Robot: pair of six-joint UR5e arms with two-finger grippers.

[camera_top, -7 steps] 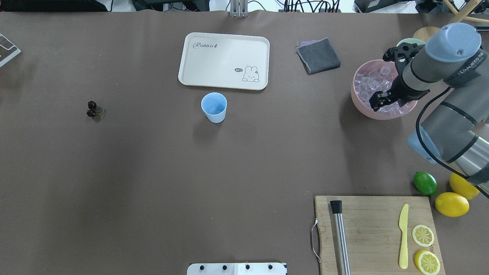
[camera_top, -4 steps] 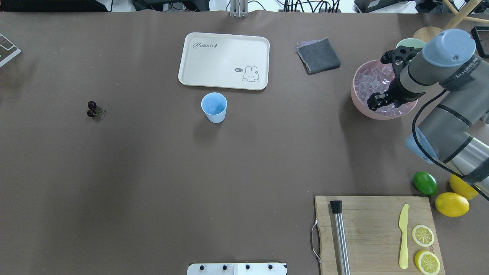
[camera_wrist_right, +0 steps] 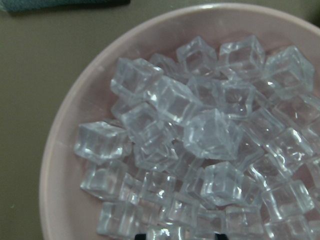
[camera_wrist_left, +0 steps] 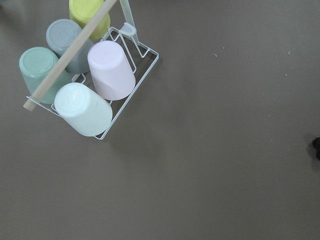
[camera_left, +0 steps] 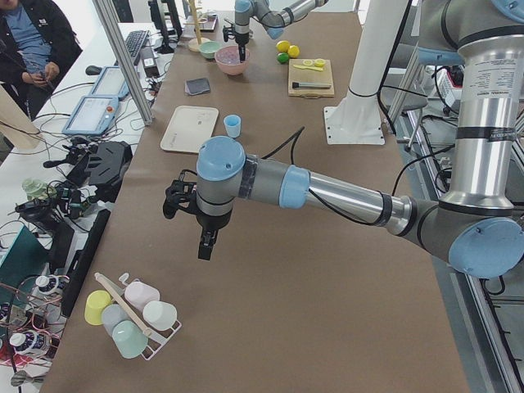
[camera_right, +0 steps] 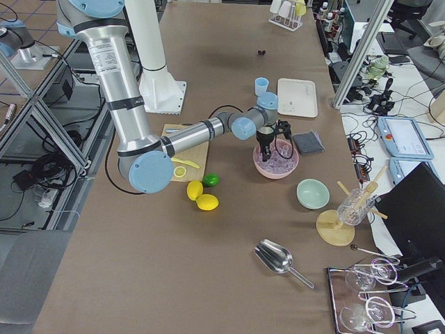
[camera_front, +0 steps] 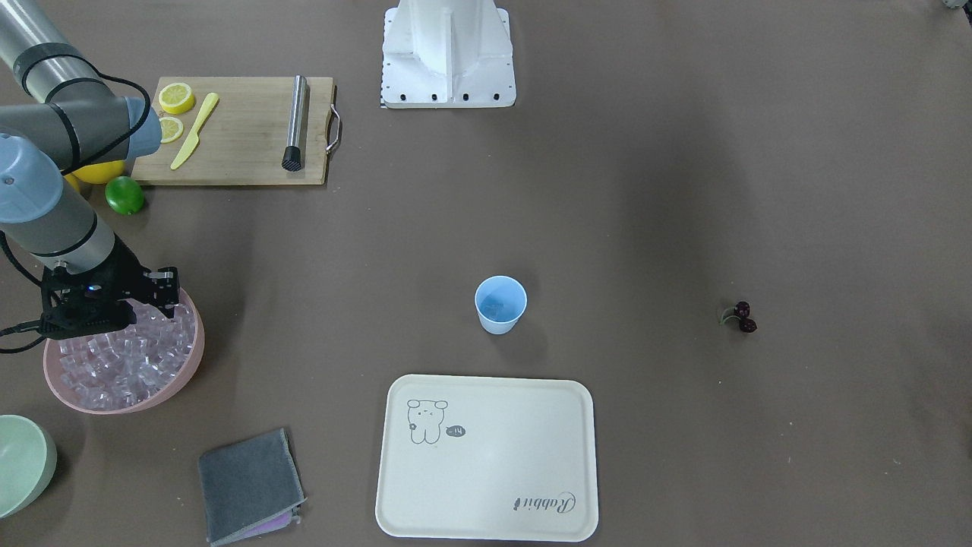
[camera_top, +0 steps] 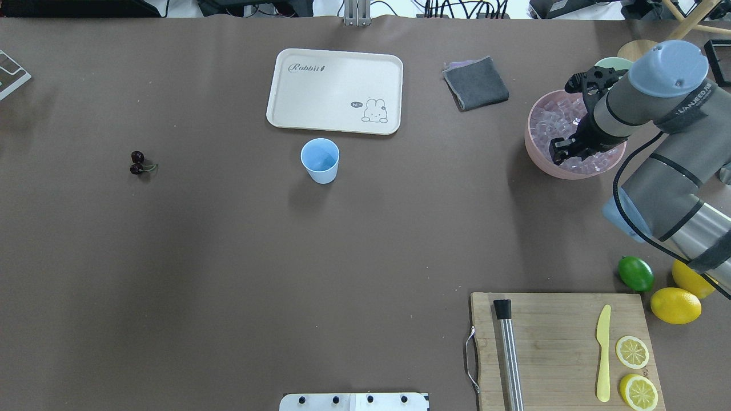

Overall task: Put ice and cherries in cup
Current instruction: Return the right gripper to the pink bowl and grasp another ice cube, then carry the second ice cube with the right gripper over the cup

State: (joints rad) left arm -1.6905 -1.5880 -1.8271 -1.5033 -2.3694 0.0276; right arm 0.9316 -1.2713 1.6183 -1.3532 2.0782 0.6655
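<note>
The light-blue cup (camera_top: pixel 320 160) stands upright mid-table, in front of the tray; it also shows in the front-facing view (camera_front: pixel 500 305). The cherries (camera_top: pixel 137 162) lie alone far to the left, also seen from the front (camera_front: pixel 743 316). The ice (camera_wrist_right: pixel 210 132) fills the pink bowl (camera_top: pixel 534 154) at the right. My right gripper (camera_top: pixel 568 145) hangs over the bowl, fingers down at the ice. In its wrist view its tips (camera_wrist_right: pixel 181 235) stand apart, closed on an ice cube. My left gripper (camera_left: pixel 205 237) hovers past the table's left end, over a cup rack; I cannot tell its state.
A cream tray (camera_top: pixel 334 90) lies behind the cup and a grey cloth (camera_top: pixel 476 83) to its right. A cutting board (camera_top: pixel 562 348) with a steel muddler, yellow knife and lemon slices is front right, beside a lime (camera_top: pixel 635 273) and lemons. A pale green bowl (camera_front: pixel 19 463) stands behind the pink bowl.
My right arm has shifted slightly over the pink bowl, bringing the gripper a little closer to the ice. The cup and the cherries have not moved.
</note>
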